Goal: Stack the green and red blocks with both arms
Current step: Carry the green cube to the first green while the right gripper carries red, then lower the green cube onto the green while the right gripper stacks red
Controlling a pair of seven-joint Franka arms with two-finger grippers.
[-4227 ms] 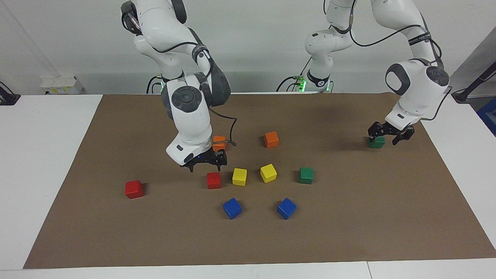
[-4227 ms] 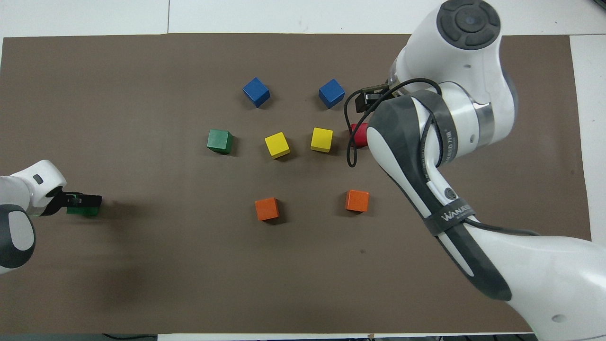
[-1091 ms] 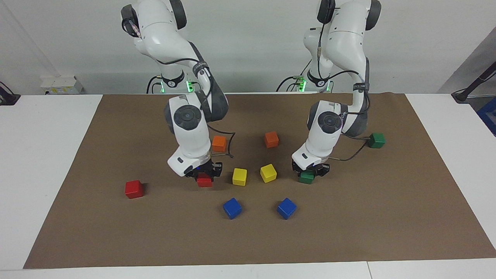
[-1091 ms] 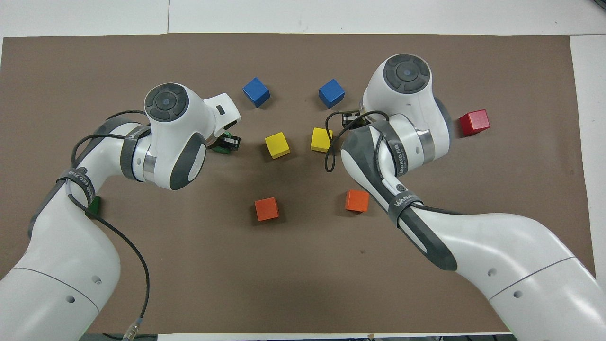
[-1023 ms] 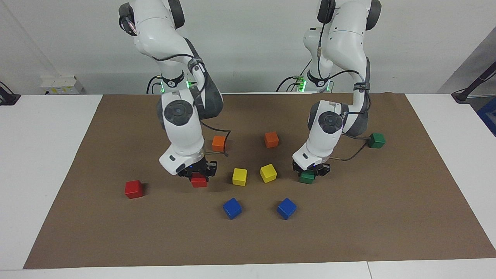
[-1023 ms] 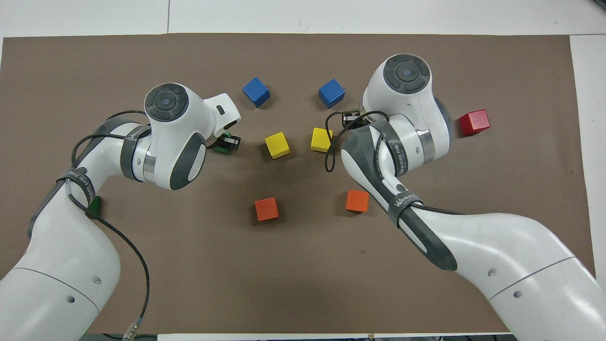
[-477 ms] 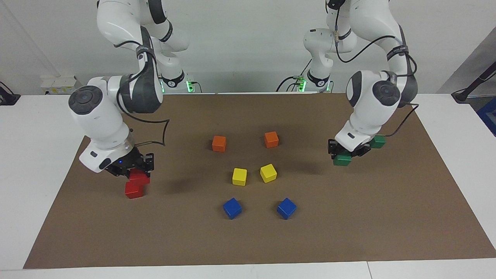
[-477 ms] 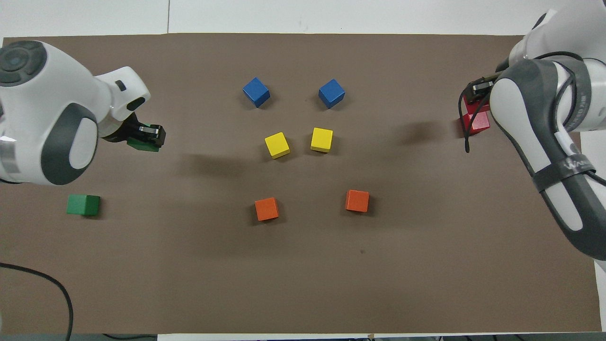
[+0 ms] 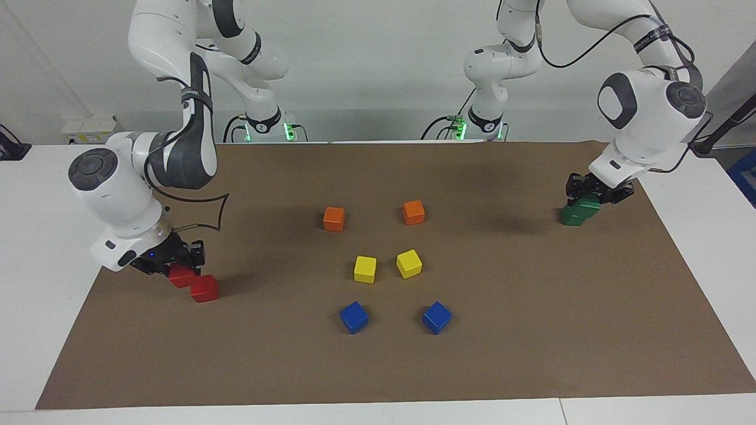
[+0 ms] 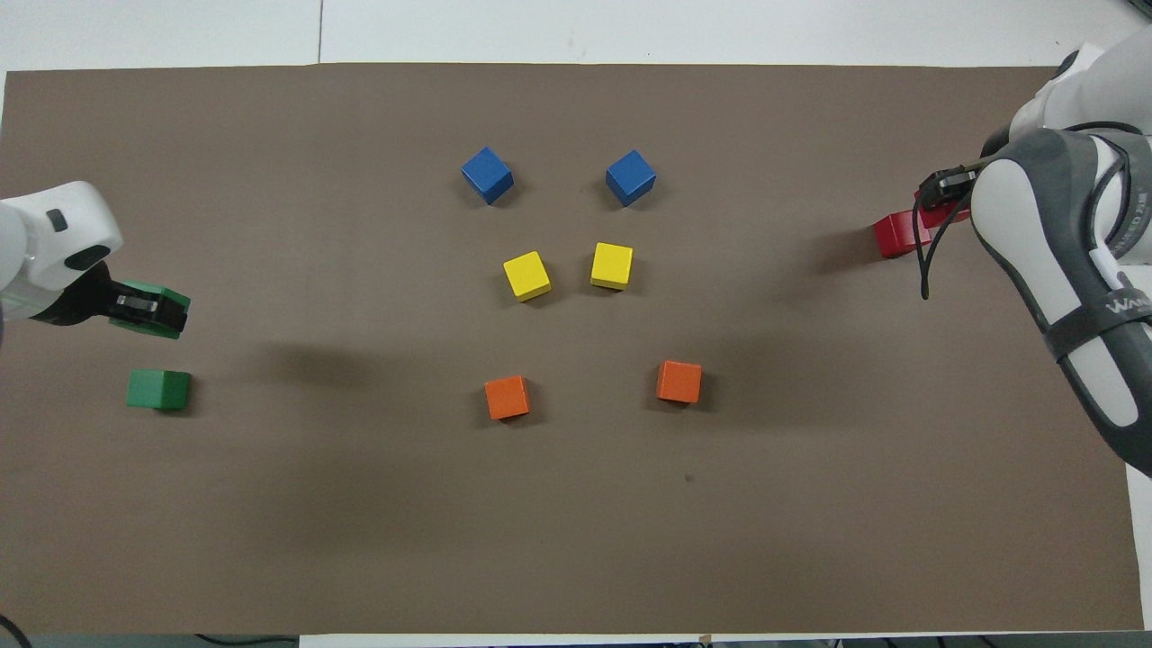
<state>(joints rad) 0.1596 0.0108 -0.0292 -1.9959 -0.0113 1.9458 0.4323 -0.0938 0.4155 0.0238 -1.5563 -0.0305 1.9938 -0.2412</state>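
No containers in view. Right gripper (image 9: pixel 168 264) is clamped on a red block (image 9: pixel 180 276), raised over the mat (image 9: pixel 378 366) beside the second red block (image 9: pixel 204 288) at the right arm's end. Left gripper (image 9: pixel 596 192) is clamped on a green block (image 9: pixel 585 205), above the second green block (image 10: pixel 158 389) at the left arm's end. The right arm partly hides its held block in the overhead view.

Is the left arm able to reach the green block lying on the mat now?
Probably yes, but not to grasp it: the left gripper is shut on a second green block, hanging by the resting green block, nothing between.
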